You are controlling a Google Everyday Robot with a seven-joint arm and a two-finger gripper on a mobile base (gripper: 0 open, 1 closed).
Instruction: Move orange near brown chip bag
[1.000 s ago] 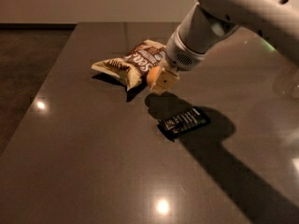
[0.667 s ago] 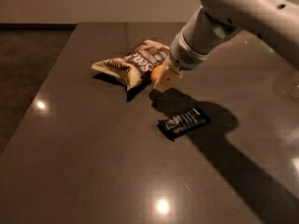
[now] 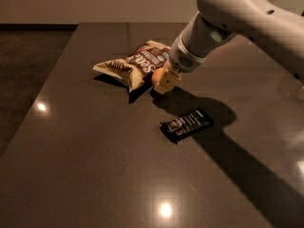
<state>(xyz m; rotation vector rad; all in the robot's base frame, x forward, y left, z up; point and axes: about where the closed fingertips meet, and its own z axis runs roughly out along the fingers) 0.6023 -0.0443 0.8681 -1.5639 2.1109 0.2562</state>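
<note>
The brown chip bag lies crumpled on the dark table, left of centre at the back. The orange sits right against the bag's right edge, low at the table surface. My gripper is at the orange, with a cream-coloured finger pressed to its right side; it is partly open and opening. The white arm reaches down to it from the upper right.
A small black candy bar wrapper lies on the table in front of and to the right of the gripper. The table's left edge runs diagonally, with dark floor beyond. The arm's shadow falls across the right side of the table.
The gripper and the orange have stayed almost in place beside the bag. The arm above them has shifted slightly and lowered.
</note>
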